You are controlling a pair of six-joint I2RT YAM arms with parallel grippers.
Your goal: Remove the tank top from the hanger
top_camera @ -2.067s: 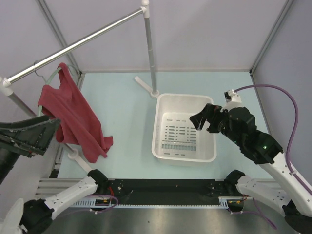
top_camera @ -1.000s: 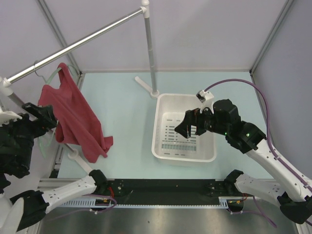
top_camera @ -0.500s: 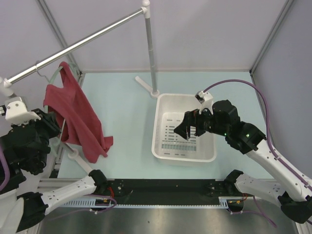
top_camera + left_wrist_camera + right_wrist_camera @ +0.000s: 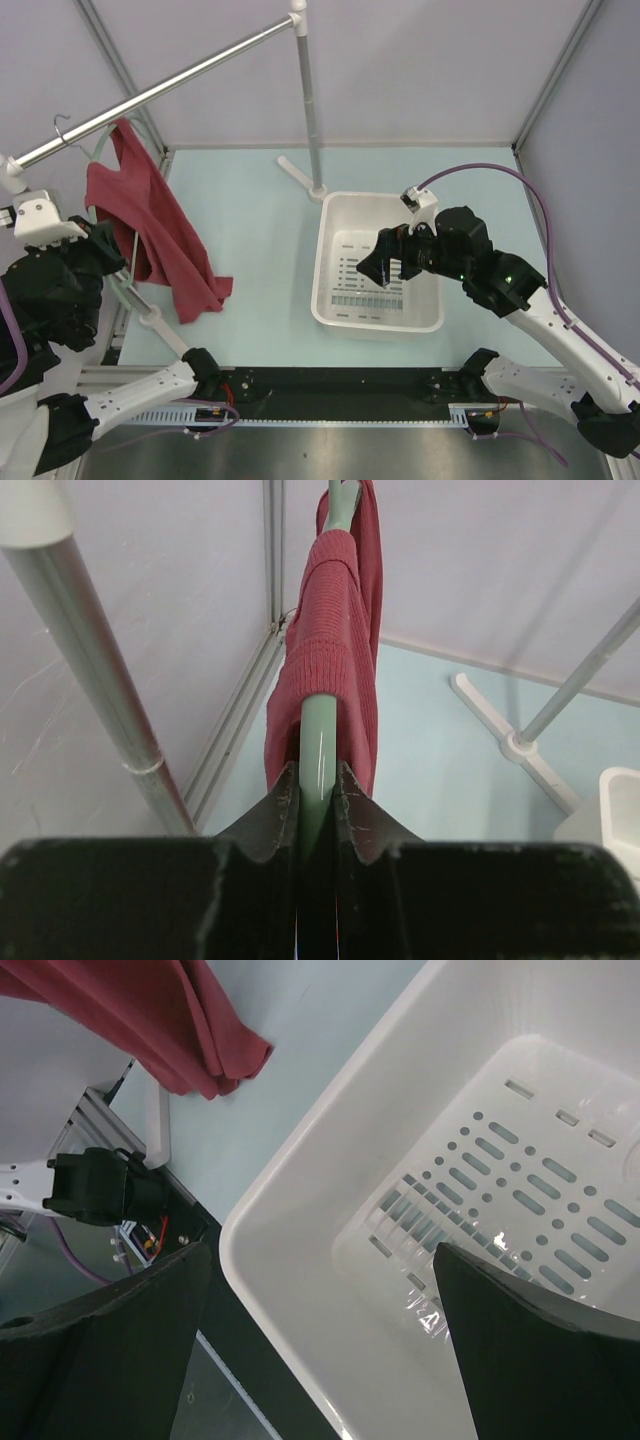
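The dark red tank top (image 4: 150,225) hangs on the pale green hanger (image 4: 100,148) at the far left, below the silver rail. The hanger's metal hook (image 4: 61,127) shows just above the rail. My left gripper (image 4: 108,258) is shut on the hanger; in the left wrist view its fingers (image 4: 318,776) pinch the green bar (image 4: 320,735), and the tank top (image 4: 325,630) is draped over the bar just beyond them. My right gripper (image 4: 385,262) stands open above the white basket, nothing between its fingers (image 4: 322,1260). The tank top's lower hem (image 4: 210,1050) shows in the right wrist view.
The white plastic basket (image 4: 335,215) sits mid-table, and it lies under the right gripper. The long silver rail (image 4: 180,80) slopes from the left up to a vertical post (image 4: 308,100) with a white foot (image 4: 295,172). Grey walls enclose the table.
The left gripper has closed on the hanger's bar. The hanger and tank top have shifted left and up, with the hook now above the rail. The right arm has shifted left over the basket.
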